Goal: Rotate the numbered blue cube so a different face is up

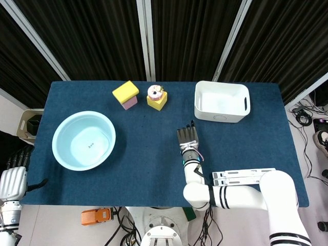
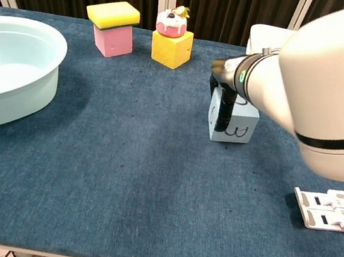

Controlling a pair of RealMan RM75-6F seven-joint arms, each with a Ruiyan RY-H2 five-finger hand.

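Observation:
The numbered blue cube (image 2: 242, 124) stands right of the table's middle, with a "3" on its near face. My right hand (image 2: 228, 88) lies over its top, and one finger (image 2: 226, 114) runs down the near left edge. From the head view my right hand (image 1: 187, 137) hides the cube completely, its fingers bent down over the far side. The cube stands flat on the table. My left hand (image 1: 12, 180) hangs off the table's front left corner and holds nothing.
A light-blue bowl (image 1: 83, 140) sits at the left. A yellow sponge on a pink block (image 1: 125, 94) and a donut on a yellow block (image 1: 157, 97) stand at the back. A white bin (image 1: 222, 101) is at the back right, and a white flat bracket (image 1: 243, 177) at the front right.

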